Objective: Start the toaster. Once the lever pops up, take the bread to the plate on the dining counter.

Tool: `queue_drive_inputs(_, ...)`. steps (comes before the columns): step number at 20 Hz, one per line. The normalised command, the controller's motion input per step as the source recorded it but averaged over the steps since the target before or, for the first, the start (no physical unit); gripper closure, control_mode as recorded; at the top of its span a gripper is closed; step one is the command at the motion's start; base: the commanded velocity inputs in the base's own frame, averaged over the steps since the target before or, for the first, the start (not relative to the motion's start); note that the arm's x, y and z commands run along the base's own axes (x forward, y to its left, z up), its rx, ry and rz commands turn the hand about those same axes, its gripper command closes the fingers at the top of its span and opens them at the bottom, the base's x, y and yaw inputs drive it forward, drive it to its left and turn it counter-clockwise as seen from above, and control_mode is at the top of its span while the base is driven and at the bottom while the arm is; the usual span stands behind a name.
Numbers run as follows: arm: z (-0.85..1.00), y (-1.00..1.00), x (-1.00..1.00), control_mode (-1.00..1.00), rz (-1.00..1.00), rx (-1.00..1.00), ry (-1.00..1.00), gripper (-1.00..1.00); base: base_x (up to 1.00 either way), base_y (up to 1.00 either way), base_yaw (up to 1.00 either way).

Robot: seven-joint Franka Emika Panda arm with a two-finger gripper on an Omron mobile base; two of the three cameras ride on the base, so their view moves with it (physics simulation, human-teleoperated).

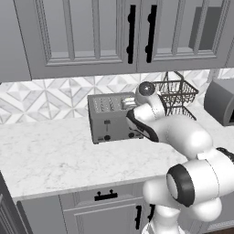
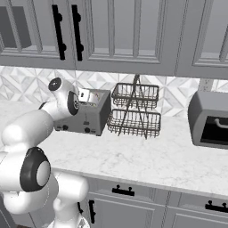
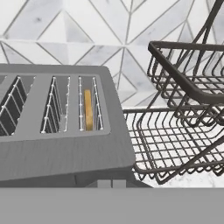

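Bread point(image 3: 88, 110) upright in toaster point(image 3: 65, 148) end slot (edge up, long axis front-to-back); tool closed, empty.

The toaster point(image 3: 65, 148) looks like matt brushed grey metal, its slots lined with thin wire. The two-tier basket point(image 2: 133, 111) is dark bare wire. The counter point(image 1: 55, 155) is smooth white marble (faint grey veins).

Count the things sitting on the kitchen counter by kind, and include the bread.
Toaster: 1
Bread slice, in the toaster's slot nearest the rack: 1
Two-tier wire basket rack: 1
Large grey box appliance: 1
Total: 4
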Motion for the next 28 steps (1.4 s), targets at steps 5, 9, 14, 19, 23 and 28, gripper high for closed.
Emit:
queue_drive_inputs(5,0.01,0.00,0.08,-1.00,0.00,0.00,0.00,1.00,0.00,0.00,0.00)
queue_drive_inputs(9,0.04,0.06,0.20,-1.00,0.00,0.00,0.00,1.00,0.00,0.00,0.00)
queue_drive_inputs(14,0.00,0.12,0.24,-1.00,0.02,0.00,0.00,1.00,0.00,0.00,0.00)
queue_drive_inputs(19,0.00,0.09,0.24,-1.00,0.01,-0.03,0.00,1.00,0.00,0.00,0.00)
queue_drive_inputs(23,0.00,0.10,0.27,-1.00,0.00,-0.08,0.00,1.00,0.00,0.00,0.00)
queue_drive_inputs(28,0.00,0.08,0.24,-1.00,0.00,-0.07,0.00,1.00,0.00,0.00,0.00)
